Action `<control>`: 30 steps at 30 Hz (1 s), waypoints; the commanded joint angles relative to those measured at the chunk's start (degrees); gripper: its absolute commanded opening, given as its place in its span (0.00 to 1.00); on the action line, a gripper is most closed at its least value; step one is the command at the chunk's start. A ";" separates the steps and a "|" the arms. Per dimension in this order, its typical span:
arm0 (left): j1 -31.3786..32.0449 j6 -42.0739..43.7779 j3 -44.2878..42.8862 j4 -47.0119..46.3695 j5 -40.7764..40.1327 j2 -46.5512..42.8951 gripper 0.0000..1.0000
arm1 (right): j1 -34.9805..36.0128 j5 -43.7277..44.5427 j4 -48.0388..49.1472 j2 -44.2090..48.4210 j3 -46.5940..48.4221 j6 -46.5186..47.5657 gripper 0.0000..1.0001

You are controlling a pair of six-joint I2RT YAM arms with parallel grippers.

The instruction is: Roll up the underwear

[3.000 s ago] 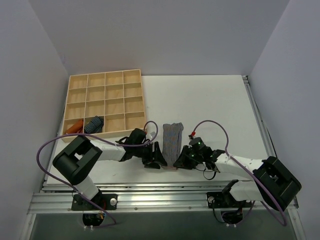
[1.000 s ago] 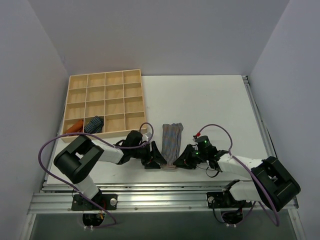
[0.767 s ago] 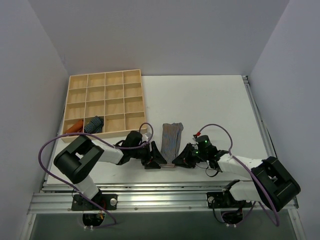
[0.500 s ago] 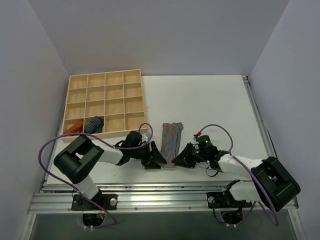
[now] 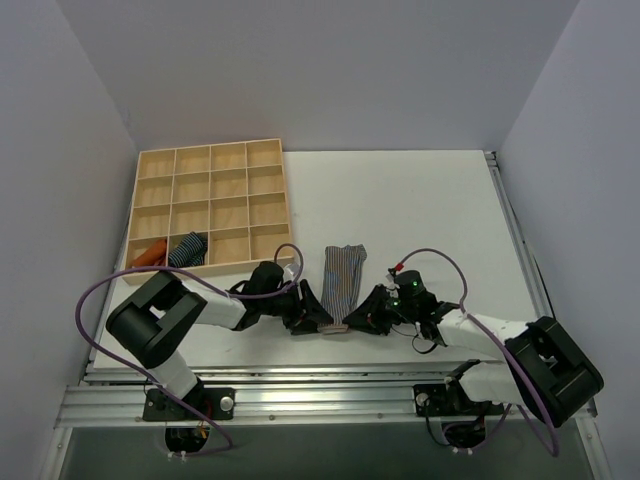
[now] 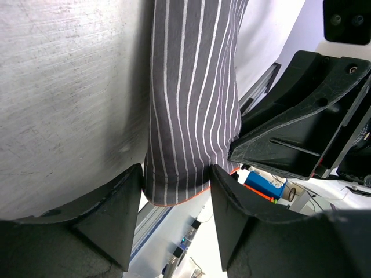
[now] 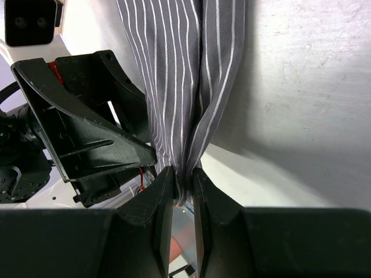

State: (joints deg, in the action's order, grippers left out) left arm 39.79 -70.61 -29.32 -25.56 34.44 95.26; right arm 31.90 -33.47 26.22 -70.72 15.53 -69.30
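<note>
**As two claws meet at its near hem, underwear (image 5: 343,275) waits for the first turn**

While the underwear lies as a long, narrow strip on the table (image 5: 420,200), running near to far between the two arms, the right claw (image 7: 182,174) is pressed together on the near hem, pinching a fold of the grey-and-white striped cloth. The left claw (image 6: 175,171) is spread, with one finger at each side of the same end and the cloth between them unclamped. The step in hand appears to be starting the roll from the near end. To do it well, both claws would need an even hold across the hem and would have to turn together, so the first wrap comes out tight and square. A one-sided pull would likely skew the strip. A wooden tray (image 5: 207,147) sits far left, with a blue striped roll (image 5: 187,248) and an orange cloth (image 5: 150,254) at its near-left corner.
</note>
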 commanded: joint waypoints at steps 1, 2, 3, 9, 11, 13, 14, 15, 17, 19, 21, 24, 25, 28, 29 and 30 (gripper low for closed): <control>-0.06 -0.67 -0.12 -2.74 -1.21 -2.10 0.58 | -0.35 -1.42 1.29 1.81 -0.76 -1.10 0.00; -0.06 -0.76 -0.12 -2.91 -1.21 -2.19 0.56 | -0.26 -1.42 1.38 1.90 -0.85 -1.19 0.00; -0.06 -0.85 -0.30 -3.09 -1.21 -2.27 0.54 | -0.26 -1.42 1.47 1.99 -1.03 -1.36 0.00; -0.06 -1.63 -0.82 -4.32 -1.04 -2.36 0.42 | -0.26 -1.07 1.38 1.99 -1.29 -1.72 0.00; -0.15 -1.81 -1.09 -4.58 -0.86 -2.62 0.36 | -0.35 -0.89 1.21 1.90 -1.29 -1.72 0.00; -0.15 -1.90 -1.18 -4.41 -0.86 -2.89 0.32 | -0.35 -0.63 1.20 1.90 -1.47 -1.89 0.00; -0.15 -1.99 -1.09 -4.24 -0.77 -2.98 0.29 | -0.26 -0.45 1.12 1.99 -1.64 -2.16 0.00; -0.24 -1.99 -1.09 -4.23 -0.60 -3.15 0.27 | -0.26 -0.36 1.12 2.07 -1.99 -2.24 0.00; -0.24 -1.90 -1.09 -3.80 -0.51 -3.42 0.20 | -0.26 0.16 0.33 2.42 -2.17 -1.81 0.00; -0.24 -1.55 -1.09 -3.36 -0.33 -3.51 0.12 | -0.26 2.08 -3.26 3.48 -0.33 0.46 0.08; -0.33 -0.06 -1.96 -0.47 0.02 -3.33 0.06 | 0.09 4.89 -14.93 4.79 3.08 7.75 0.15; -0.42 2.32 -3.54 3.67 0.98 -2.63 0.02 | 0.88 12.62 -30.57 6.46 10.73 16.79 0.22; -0.59 2.58 -3.72 4.20 1.25 -2.37 0.02 | 2.10 14.73 -33.48 6.99 14.06 18.39 0.27; -0.94 4.77 -5.48 9.38 2.30 -1.93 0.02 | 5.78 22.56 -40.53 7.79 18.30 22.18 0.40; -0.94 5.91 -6.01 11.91 2.56 -1.92 0.02 | 7.20 24.49 -42.11 7.53 20.74 22.80 0.42; -1.03 6.44 -7.06 13.33 2.74 -1.84 0.02 | 8.78 28.86 -42.73 7.09 21.90 23.59 0.46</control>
State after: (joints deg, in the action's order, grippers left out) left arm 39.27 -68.03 -32.91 -18.13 35.20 93.69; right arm 37.06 -16.58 -5.30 -64.29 33.21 -52.51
